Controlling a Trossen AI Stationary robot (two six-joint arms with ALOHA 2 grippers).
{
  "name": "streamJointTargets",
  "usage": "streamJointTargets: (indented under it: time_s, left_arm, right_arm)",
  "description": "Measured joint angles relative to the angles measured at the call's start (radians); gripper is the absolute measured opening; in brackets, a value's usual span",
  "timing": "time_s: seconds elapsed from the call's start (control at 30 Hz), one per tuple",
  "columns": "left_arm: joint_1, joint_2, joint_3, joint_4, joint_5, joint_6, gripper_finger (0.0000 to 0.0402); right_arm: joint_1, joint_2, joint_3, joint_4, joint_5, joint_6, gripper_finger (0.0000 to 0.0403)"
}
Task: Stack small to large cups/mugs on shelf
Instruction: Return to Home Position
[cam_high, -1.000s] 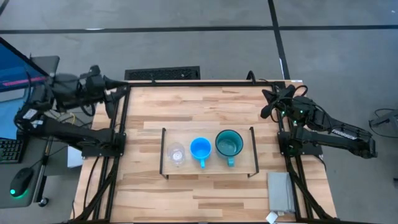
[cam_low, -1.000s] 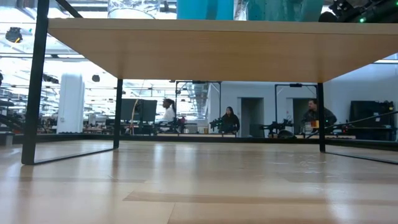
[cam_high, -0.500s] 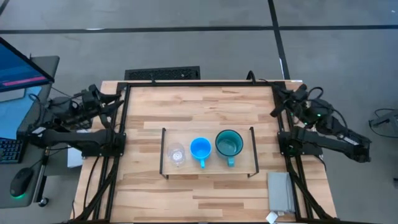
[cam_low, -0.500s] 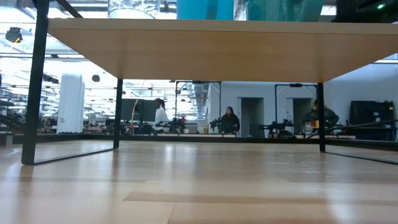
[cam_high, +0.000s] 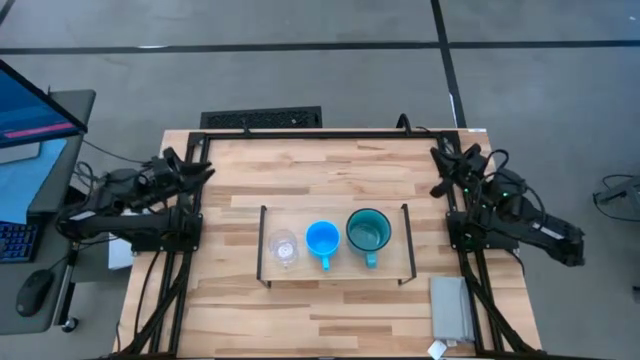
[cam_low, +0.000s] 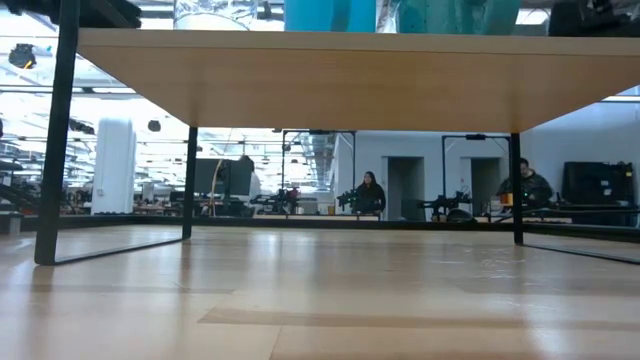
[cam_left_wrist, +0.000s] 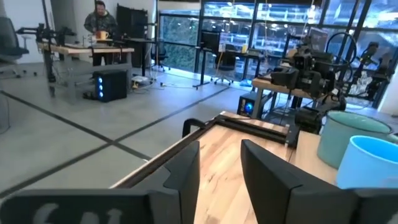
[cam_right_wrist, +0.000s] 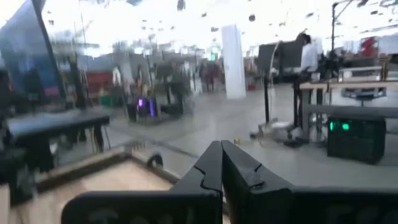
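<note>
The shelf (cam_high: 385, 268) stands in the middle of the table on black wire uprights; in the low view I see its board (cam_low: 320, 80) from below. On it, in a row from left to right, stand the clear glass cup (cam_high: 285, 247), the bright blue mug (cam_high: 322, 239) and the teal mug (cam_high: 368, 231), each on its base. My left gripper (cam_high: 203, 168) is open and empty at the table's left edge. My right gripper (cam_high: 441, 160) is shut and empty at the right edge. The left wrist view shows the teal mug (cam_left_wrist: 348, 140) and blue mug (cam_left_wrist: 373, 165).
A grey flat object (cam_high: 451, 307) lies at the table's near right corner. A black frame (cam_high: 300, 132) runs along the table's far edge and sides. A monitor (cam_high: 30, 100) and mouse (cam_high: 35, 292) sit left of the table. People sit at desks (cam_low: 370, 190) in the room behind.
Only my left arm has come down beside the table. My left gripper has sunk and gone a little toward the table's near edge. My right arm has stayed about as high at the right edge. The cups and shelf have stayed where they were.
</note>
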Motion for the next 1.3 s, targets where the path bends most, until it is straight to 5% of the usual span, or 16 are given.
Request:
streamJointTargets:
  time_s: [0.6, 1.1, 1.3]
  left_arm:
    - [0.000, -0.073, -0.289, 0.272, -0.044, -0.048, 0.0034]
    - [0.000, -0.073, -0.417, 0.379, -0.059, -0.067, 0.0025]
    - [0.000, -0.073, -0.447, 0.408, -0.066, -0.080, 0.0025]
  right_arm:
    - [-0.025, -0.007, -0.108, 0.090, -0.054, 0.073, 0.0024]
    - [-0.024, -0.007, -0.110, 0.093, -0.057, 0.041, 0.0024]
    - [-0.024, -0.007, -0.204, 0.223, -0.057, 0.039, 0.0024]
